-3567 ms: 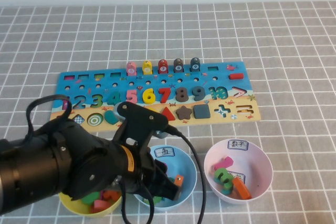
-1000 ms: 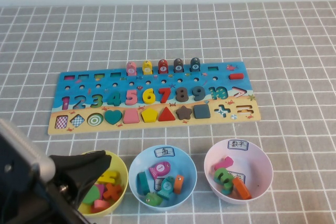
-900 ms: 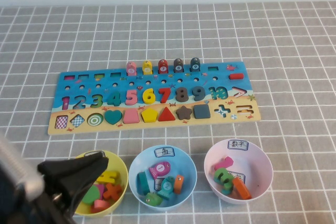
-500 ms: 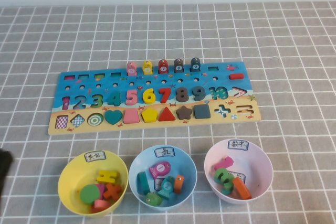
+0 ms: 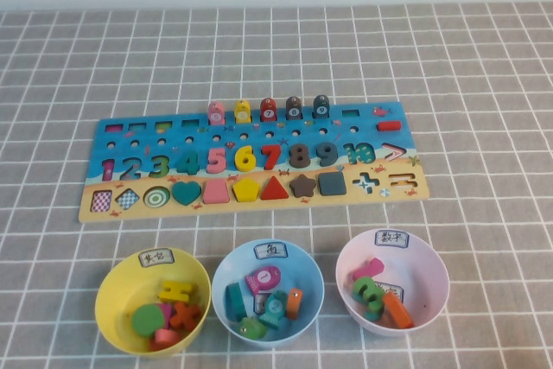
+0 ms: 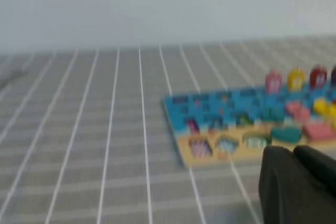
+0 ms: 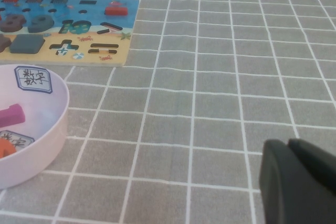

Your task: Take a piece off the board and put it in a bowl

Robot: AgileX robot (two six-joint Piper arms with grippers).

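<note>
The board [image 5: 341, 131] lies across the middle of the table, with numerals, shapes and a back row of round-topped pegs [image 5: 268, 110]. In front of it stands the light blue bowl [image 5: 304, 265], and a teal piece with a round mark [image 5: 275, 304] lies inside among other blocks. Neither arm appears in the high view. My left gripper [image 6: 294, 153] is shut and empty, low over the table short of the board's [image 6: 220, 103] left end. My right gripper [image 7: 287, 142] is shut and empty over bare cloth, to the right of the pink bowl [image 7: 58, 119].
A yellow bowl [image 5: 112, 278] with several blocks stands left of the blue one, and the pink bowl [image 5: 432, 257] with several blocks stands right of it. Grey checked cloth covers the table around the board [image 7: 79, 11].
The left arm, earlier over the blue bowl, has drawn back toward the lower left and left the high view. The bowls and the board have not moved.
</note>
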